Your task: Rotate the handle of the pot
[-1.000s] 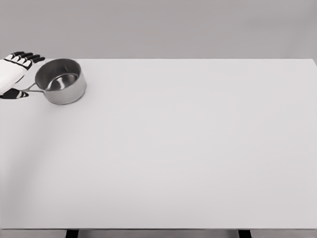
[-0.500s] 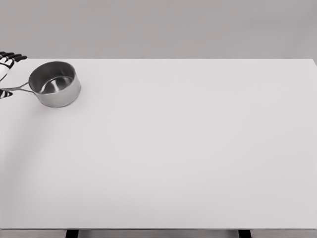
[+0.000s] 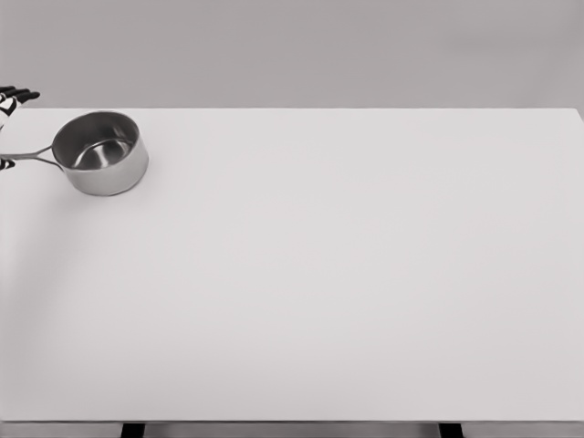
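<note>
At the far left edge of the head view, only a sliver of the left hand (image 3: 7, 100) is seen: a few black fingertips (image 3: 24, 94) are shown just above the table's back corner, and a further dark tip is cut off by the frame lower down, at the outer end of the pot handle (image 3: 29, 156). Most of the hand is outside the picture, so it cannot be told whether the fingers are spread, curled or closed on the handle; contact between the lower tip and the handle's end cannot be confirmed either. Just to the right, the pot (image 3: 99, 152) is set upright on the white table (image 3: 347, 274), in the far left corner and close to the back edge. It is a small, round, polished steel saucepan with an open top, and its shiny inner wall and base are visible. Its thin metal handle is pointed to the left and very slightly downward in the picture, reaching almost to the frame's edge. A faint shadow is cast under the pot on the tabletop. Further right, the table is spread across the picture to its right edge, and a plain grey wall (image 3: 319, 50) is seen behind it. Along the bottom, two dark table legs (image 3: 133, 430) are partly shown beneath the front edge.
</note>
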Controlling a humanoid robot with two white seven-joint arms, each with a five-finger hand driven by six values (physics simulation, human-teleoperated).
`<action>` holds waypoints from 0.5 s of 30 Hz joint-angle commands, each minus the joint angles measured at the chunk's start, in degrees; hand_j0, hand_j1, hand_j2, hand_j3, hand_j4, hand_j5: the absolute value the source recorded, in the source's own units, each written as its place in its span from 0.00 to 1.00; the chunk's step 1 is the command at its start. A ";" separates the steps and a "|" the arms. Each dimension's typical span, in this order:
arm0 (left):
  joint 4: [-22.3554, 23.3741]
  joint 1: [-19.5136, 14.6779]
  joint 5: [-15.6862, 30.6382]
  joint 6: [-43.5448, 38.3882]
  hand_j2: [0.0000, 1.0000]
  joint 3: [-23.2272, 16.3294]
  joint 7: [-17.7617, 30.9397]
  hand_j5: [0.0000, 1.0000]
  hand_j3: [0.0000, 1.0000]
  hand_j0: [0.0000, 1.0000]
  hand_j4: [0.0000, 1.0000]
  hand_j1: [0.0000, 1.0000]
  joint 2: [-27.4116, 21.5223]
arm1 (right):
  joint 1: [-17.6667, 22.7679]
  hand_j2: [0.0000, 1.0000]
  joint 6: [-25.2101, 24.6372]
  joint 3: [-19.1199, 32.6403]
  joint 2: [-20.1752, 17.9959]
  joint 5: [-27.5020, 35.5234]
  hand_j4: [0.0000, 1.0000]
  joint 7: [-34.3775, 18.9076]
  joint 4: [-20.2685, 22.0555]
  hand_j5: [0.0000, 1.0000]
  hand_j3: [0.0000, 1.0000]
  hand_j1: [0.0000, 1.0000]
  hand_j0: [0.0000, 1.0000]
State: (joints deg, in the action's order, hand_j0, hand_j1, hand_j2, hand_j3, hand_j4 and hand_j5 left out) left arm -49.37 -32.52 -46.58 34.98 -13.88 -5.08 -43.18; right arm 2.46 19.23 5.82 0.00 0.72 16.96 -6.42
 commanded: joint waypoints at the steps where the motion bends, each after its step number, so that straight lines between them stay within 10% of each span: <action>1: 0.76 0.00 0.26 0.02 1.00 0.08 -0.02 1.00 1.00 1.00 1.00 1.00 -0.14 | 0.00 1.00 0.02 0.06 0.00 0.07 1.00 0.00 0.01 1.00 1.00 1.00 1.00; 15: 3.23 -1.76 -0.62 0.02 1.00 0.08 -0.37 1.00 1.00 1.00 1.00 1.00 0.29 | 0.00 1.00 0.02 0.06 0.00 0.07 1.00 0.00 0.01 1.00 1.00 1.00 1.00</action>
State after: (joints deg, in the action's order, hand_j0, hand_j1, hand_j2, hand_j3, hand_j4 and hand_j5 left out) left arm -46.15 -34.28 -47.30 34.98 -13.89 -5.30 -42.94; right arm 2.46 19.22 5.82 0.00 0.72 16.96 -6.42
